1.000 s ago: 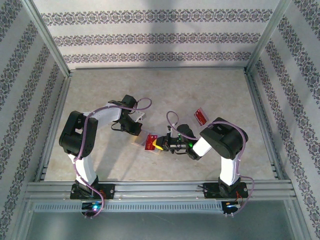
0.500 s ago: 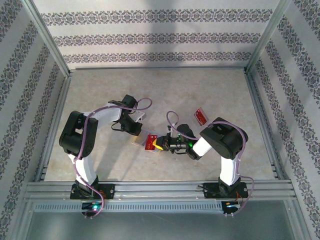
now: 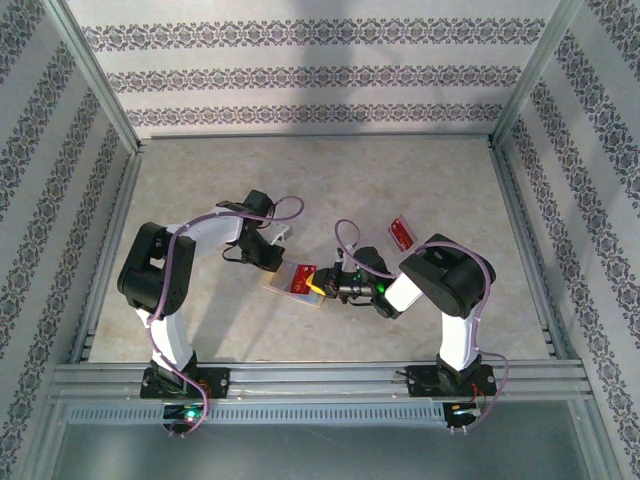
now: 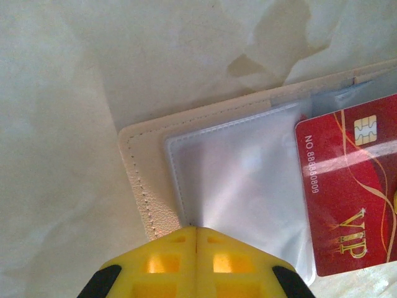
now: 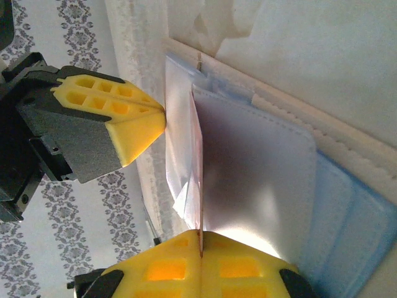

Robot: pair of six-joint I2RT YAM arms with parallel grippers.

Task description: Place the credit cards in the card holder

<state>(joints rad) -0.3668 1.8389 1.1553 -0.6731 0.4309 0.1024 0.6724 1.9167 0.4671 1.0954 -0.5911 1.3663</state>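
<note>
**Top external: both my grippers closed at the open card holder**

Seen from above, the small tan folding card holder (image 3: 277, 283) lies open on the pale marbled table (image 3: 400, 170), toward 6 o'clock from the table's middle. My left gripper (image 3: 278, 262) meets it from 10 o'clock and my right gripper (image 3: 322, 286) from 3 o'clock. A flat red rectangular credit card (image 3: 302, 276) lies over the holder's 3 o'clock half. A second red credit card (image 3: 402, 232) lies flat on the table at 2 o'clock from the holder, well apart from it.

On my left wrist camera, my left gripper (image 4: 196, 239) has its yellow jaws pressed fully together. The corner of the holder's clear plastic pocket leaf (image 4: 236, 180) runs into the seam between them, so I am pinching the holder there. The stitched tan cover (image 4: 133, 180) shows at 9 o'clock of that leaf. The red card (image 4: 353, 192), with its gold chip and the letters VIP, overlaps the leaf at 3 o'clock.

On my right wrist camera, my right gripper (image 5: 200, 251) is clamped tight on the red card (image 5: 198, 161), which is seen edge-on as a thin line rising toward 12 o'clock. It stands between a clear leaf at 9 o'clock and a pale grey-white leaf at 3 o'clock. My left fingertips (image 5: 133, 127) touch the clear leaf from 9 o'clock.
</note>
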